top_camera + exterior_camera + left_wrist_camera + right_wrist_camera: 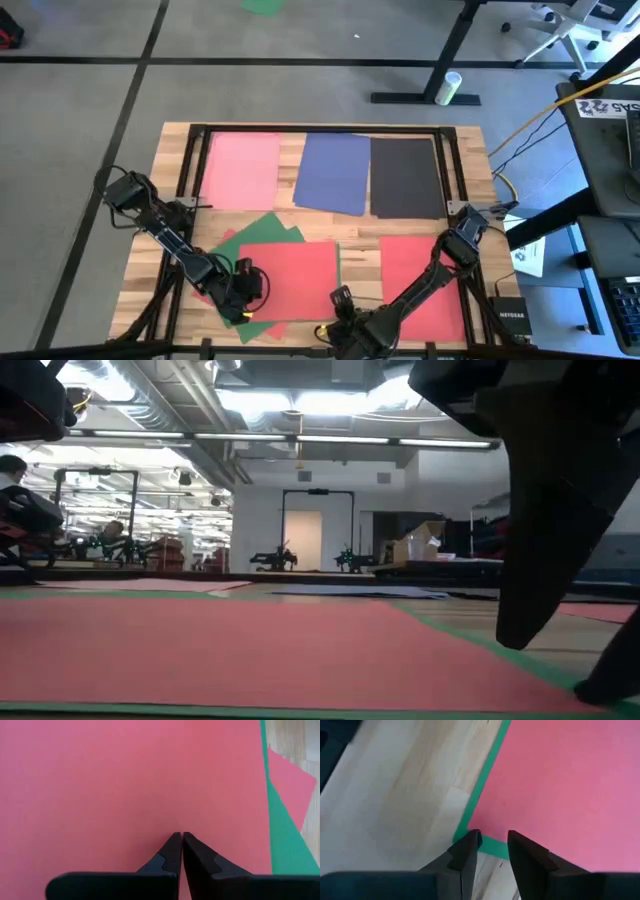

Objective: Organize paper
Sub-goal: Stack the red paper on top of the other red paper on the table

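Red sheet point(300, 275) lies near front of wooden counter point(170, 150), over green sheets point(258, 230). Left gripper point(248, 290) sits on its front-left part, fingers point(172, 852) clenched together w/ nothing between. Right gripper point(342, 300) is at its front-right corner, fingers point(467, 851) slightly parted, not grasping, tips at green edge. Another red sheet point(420, 275) lies to the right. Pink point(240, 168), blue point(335, 172) & black point(405, 178) sheets lie side by side along far edge.

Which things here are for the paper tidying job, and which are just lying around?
For the job:
flat pink paper sheet
blue paper sheet
black paper sheet
green paper sheet
red paper sheets

Just lying about:
small white printed sheet
white cylinder on floor
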Tool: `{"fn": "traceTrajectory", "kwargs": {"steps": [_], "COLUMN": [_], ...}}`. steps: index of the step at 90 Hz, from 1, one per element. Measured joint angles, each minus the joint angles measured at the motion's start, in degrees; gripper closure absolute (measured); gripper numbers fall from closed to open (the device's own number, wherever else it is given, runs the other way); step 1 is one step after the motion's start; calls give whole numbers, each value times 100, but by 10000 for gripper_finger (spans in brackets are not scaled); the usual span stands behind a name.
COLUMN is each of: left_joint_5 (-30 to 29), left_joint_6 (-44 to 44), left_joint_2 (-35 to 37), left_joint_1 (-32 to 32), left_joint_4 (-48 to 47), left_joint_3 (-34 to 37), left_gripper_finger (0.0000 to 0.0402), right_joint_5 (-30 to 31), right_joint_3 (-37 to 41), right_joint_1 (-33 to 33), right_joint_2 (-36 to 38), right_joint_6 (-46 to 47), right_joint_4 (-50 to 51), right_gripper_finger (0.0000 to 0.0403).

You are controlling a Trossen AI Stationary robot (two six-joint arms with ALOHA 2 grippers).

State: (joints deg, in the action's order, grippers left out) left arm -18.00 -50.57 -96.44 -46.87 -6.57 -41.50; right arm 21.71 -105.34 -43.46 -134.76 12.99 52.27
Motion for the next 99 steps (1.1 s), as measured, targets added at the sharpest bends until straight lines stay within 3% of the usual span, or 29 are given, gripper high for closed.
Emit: {"fn": "traceTrajectory", "kwargs": {"steps": [48,99], "left_joint_5": [1,4], "left_joint_6": [0,2], "left_joint_2": [2,0], "left_joint_1": [0,-1], "left_joint_4": [1,2], "left_joint_3": [0,-2], "left_gripper_finger": [402,402], "right_joint_5": [55,-415], "right_joint_3": [8,-168], "right_joint_1": [186,-44], "right_joint_2": [-5,4], "right_joint_6": [-304,-223], "right_joint_4": [-554,-428], "right_gripper_finger": [302,302]}}
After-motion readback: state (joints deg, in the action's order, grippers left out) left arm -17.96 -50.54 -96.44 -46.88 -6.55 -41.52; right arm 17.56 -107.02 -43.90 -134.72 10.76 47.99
